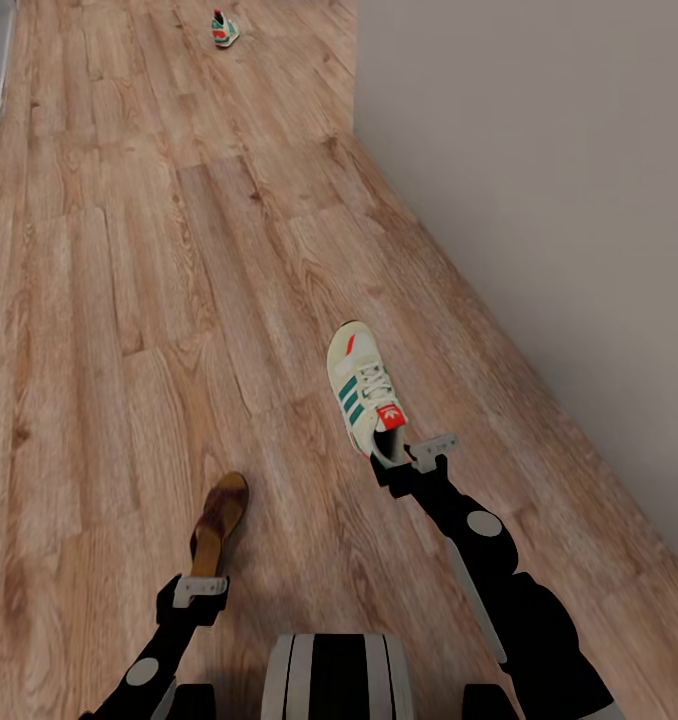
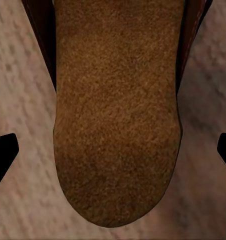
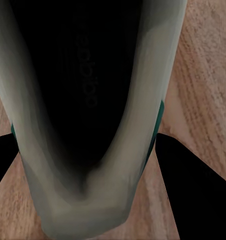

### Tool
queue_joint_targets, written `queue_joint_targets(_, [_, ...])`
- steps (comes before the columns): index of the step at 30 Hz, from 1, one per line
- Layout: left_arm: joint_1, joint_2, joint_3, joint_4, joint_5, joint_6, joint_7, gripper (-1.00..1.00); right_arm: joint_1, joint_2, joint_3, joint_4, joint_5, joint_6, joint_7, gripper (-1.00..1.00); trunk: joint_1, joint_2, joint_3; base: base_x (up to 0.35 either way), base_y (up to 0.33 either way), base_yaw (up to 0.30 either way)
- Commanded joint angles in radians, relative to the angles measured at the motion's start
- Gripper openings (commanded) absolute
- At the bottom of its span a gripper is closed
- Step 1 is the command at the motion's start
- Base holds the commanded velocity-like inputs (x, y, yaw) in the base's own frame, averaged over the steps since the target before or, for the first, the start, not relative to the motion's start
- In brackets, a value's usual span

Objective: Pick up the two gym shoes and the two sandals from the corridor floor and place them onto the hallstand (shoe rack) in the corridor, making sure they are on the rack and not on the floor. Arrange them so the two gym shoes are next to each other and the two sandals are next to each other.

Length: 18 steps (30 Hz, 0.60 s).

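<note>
In the head view a white gym shoe (image 1: 364, 398) with green stripes is held above the corridor floor (image 1: 129, 300) right of centre, its long axis running up-left to down-right: toe toward the upper left, heel toward the lower right. The right gripper (image 1: 404, 462) sits at that heel; in the right wrist view its dark fingers (image 3: 193, 185) flank the heel collar, pinching the shoe (image 3: 88, 125) (the dark opening faces the camera).

Lower left of centre, a brown sandal (image 1: 219, 522) lies nearly vertical in the frame, its far end tilted slightly right. The left gripper (image 1: 199, 592) is at its near end; in the left wrist view the fingertips (image 2: 4, 150) stand spread wide beside the tan footbed (image 2: 115, 115), not touching it.

A second gym shoe (image 1: 223, 30) stands at the top edge, well apart, its red-and-green heel toward the camera.

A pale wall (image 1: 539, 200) fills the upper right.
</note>
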Motion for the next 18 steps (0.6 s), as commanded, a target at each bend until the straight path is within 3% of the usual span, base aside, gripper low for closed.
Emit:
queue_joint_targets(1, [0.0,0.0,0.004,0.001,-0.01,-0.004,0.001,1.0,0.0,0.0,-0.001,-0.001,0.003,0.005,0.004,-1.0,0.0,0.0,0.0,0.175,0.0,0.0])
queue_joint_targets(11, [0.001,0.002,0.004,0.0,-0.002,-0.005,0.001,1.0,0.0,0.0,-0.002,-0.002,0.003,0.005,0.005,-1.0,0.0,0.0,0.0,0.024,0.0,0.0])
queue_joint_targets(18, [0.0,0.002,0.002,0.0,-0.001,-0.005,0.001,1.0,0.0,0.0,-0.002,-0.001,0.003,0.005,0.004,-1.0,0.003,-0.002,-0.035,0.0,0.0,0.0])
